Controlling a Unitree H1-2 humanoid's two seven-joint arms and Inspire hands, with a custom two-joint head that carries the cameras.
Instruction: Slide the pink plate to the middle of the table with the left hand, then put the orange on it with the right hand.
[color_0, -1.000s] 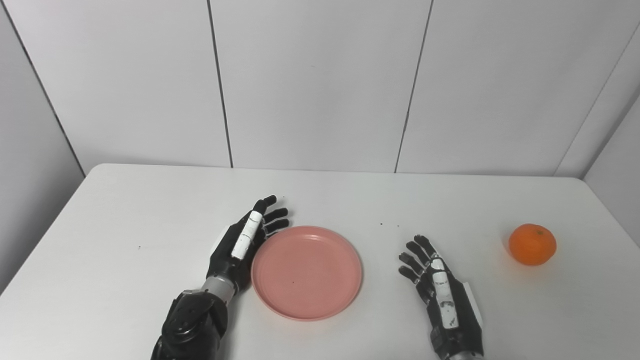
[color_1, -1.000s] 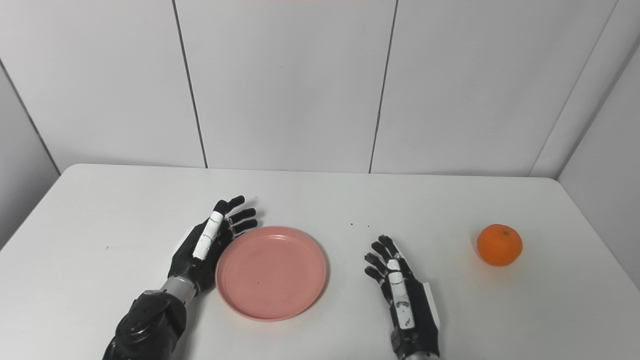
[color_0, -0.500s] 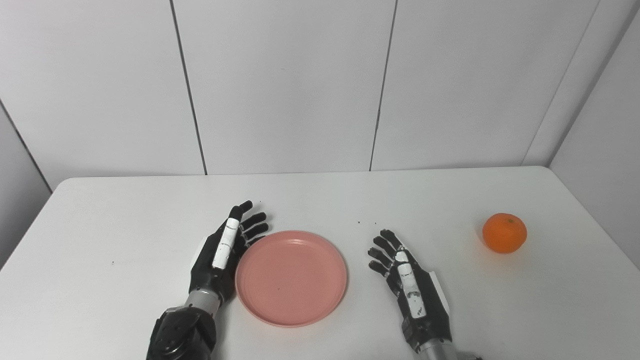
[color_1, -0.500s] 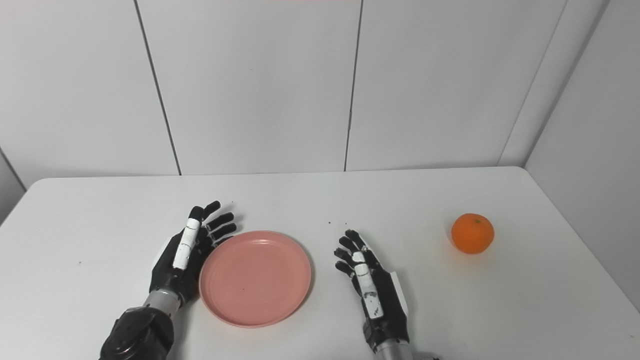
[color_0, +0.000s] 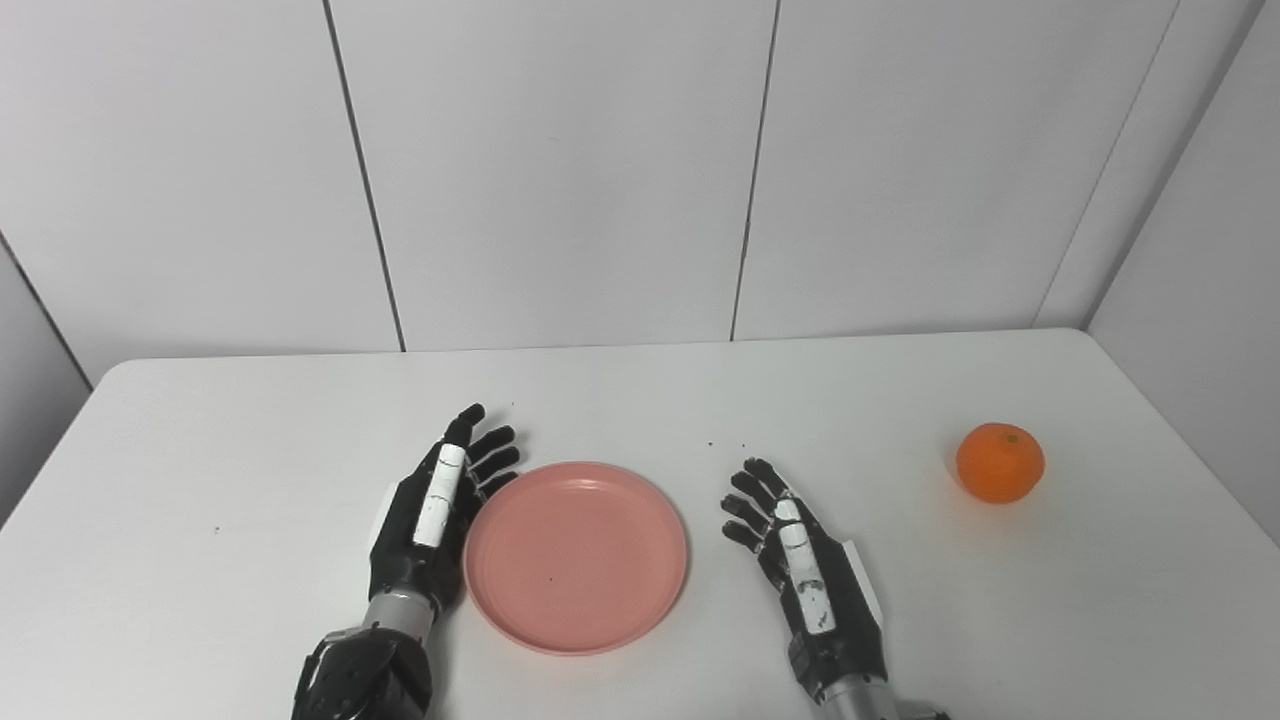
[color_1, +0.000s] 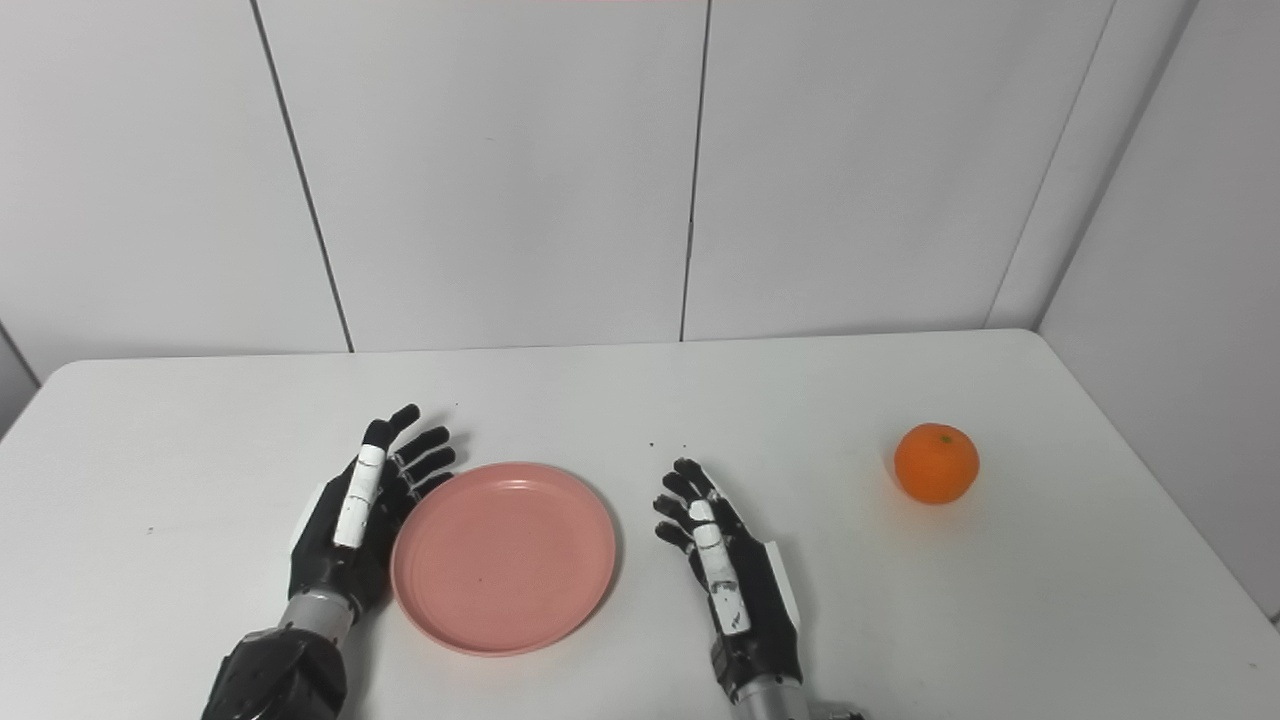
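Observation:
A round pink plate (color_0: 577, 556) lies flat near the table's front, about mid-width. My left hand (color_0: 430, 510) stands on edge against the plate's left rim, fingers straight and apart, holding nothing. To the right of the plate, a small gap away, my right hand (color_0: 800, 565) also stands open on edge with its fingers spread. The orange (color_0: 999, 462) sits alone far to the right, well clear of the right hand.
The white table (color_0: 250, 450) is bounded by white wall panels at the back and a side wall on the right, close to the orange. A few dark specks (color_0: 725, 444) dot the surface behind the plate.
The camera has swung, so the whole scene has shifted left in the picture. Relative to the plate, the left hand keeps about the same place; the right hand has edged closer and a little forward.

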